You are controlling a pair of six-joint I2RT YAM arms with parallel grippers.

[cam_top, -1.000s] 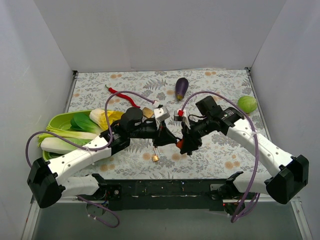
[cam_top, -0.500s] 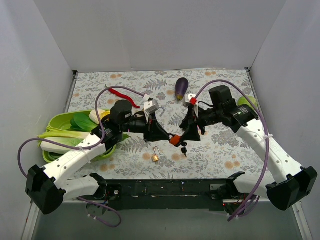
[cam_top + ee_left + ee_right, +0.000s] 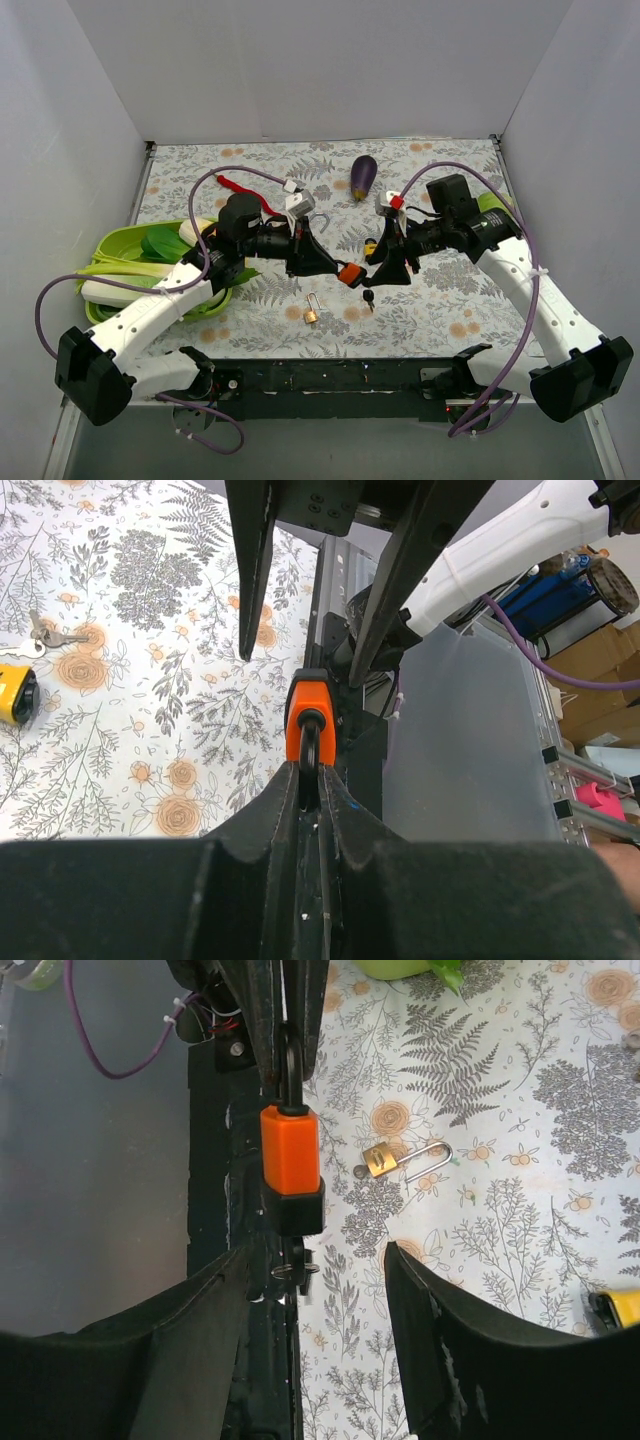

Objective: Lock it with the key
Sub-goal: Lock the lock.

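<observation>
Though between white walls [image 3: 300, 70], floral tablecloth [image 3: 180, 180]

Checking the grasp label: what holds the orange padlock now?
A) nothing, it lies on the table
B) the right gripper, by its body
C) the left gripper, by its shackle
C: the left gripper is shut on the shackle of the orange padlock; the right gripper stands open.
</observation>
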